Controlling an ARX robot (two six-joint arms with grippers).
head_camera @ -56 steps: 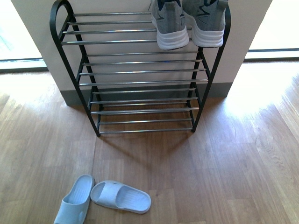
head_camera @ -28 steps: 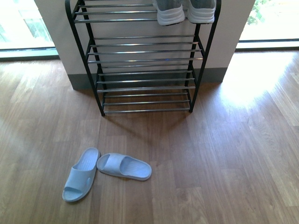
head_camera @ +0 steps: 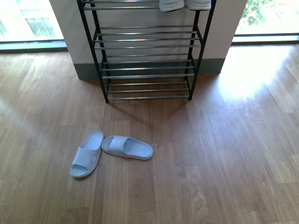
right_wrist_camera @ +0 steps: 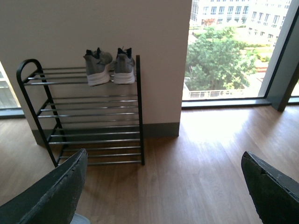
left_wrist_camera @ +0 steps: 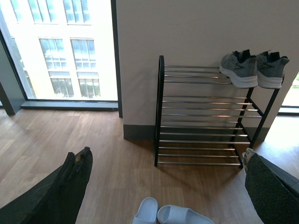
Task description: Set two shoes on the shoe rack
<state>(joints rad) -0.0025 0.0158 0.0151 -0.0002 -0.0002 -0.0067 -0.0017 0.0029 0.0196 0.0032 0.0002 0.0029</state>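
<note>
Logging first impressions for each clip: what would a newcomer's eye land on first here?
The grey sneakers stand out first, side by side at the right end of the top shelf of the shoe rack, which stands against the wall. Next come the pale blue slides, lying on the wooden floor in front of the rack, toward its left side and set at an angle to each other.

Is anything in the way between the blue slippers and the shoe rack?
No. Only bare wood floor lies between the slippers and the rack, and its lower shelves hold nothing. The grey sneakers sit up on the top shelf.
</note>
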